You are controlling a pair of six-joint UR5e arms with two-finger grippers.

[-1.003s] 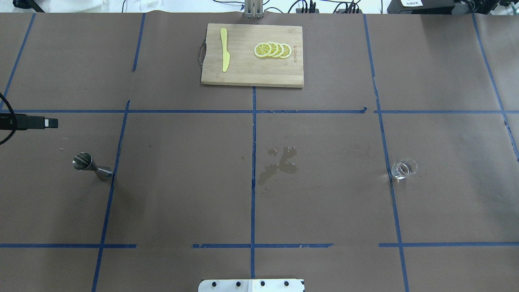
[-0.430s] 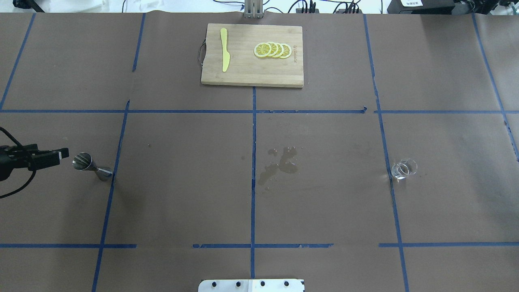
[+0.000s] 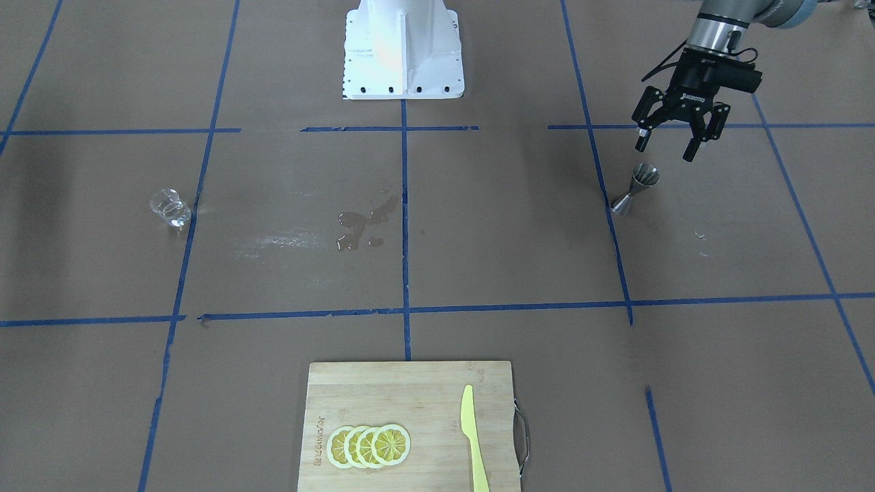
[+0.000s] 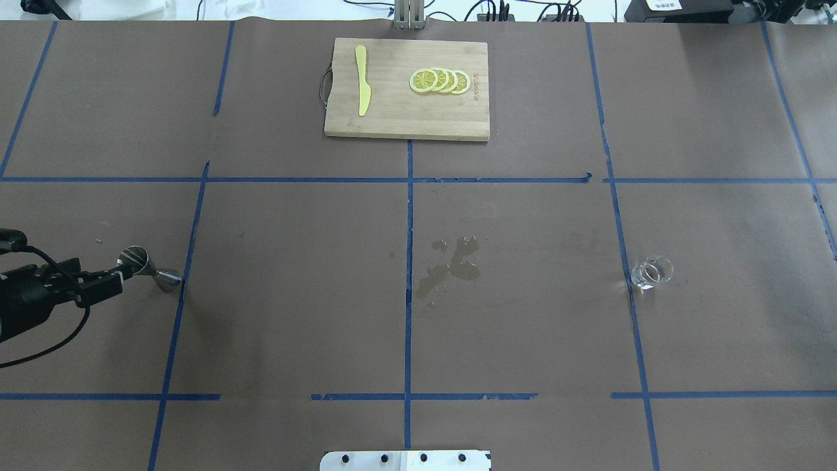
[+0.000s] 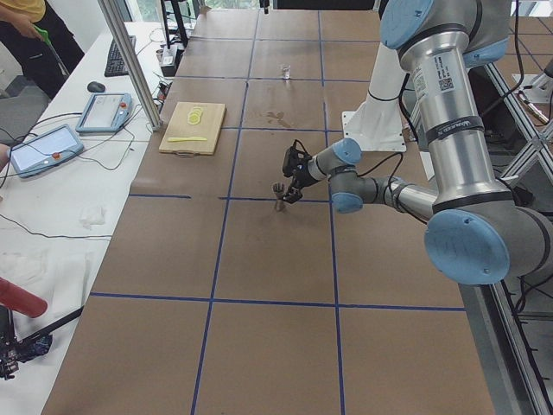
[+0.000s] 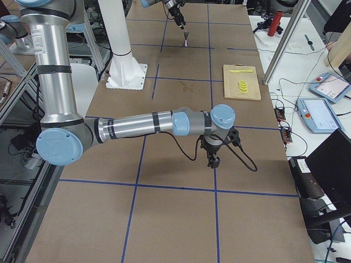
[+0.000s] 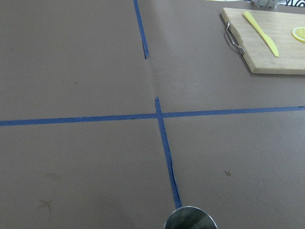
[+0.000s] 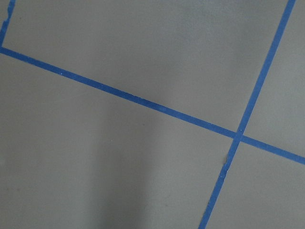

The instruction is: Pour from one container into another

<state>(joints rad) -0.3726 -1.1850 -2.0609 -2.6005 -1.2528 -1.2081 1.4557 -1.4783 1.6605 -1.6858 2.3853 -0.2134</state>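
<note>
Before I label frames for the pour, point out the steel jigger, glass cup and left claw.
steel jigger [image 3: 635,189], front-facing view, narrow waist
glass cup [image 3: 170,208], front-facing view, side wall
left claw [image 3: 663,151], front-facing view, between open fingertips

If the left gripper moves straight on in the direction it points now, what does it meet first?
Most likely the metal cup: the open left gripper hangs just short of it, and its wrist camera shows the rim low in the centre. Depth is unclear, so it might pass just above.

jigger [image 3: 636,186]: shiny metal | cup [image 3: 169,207]: clear glass | board [image 3: 424,400]: matt wood
</note>
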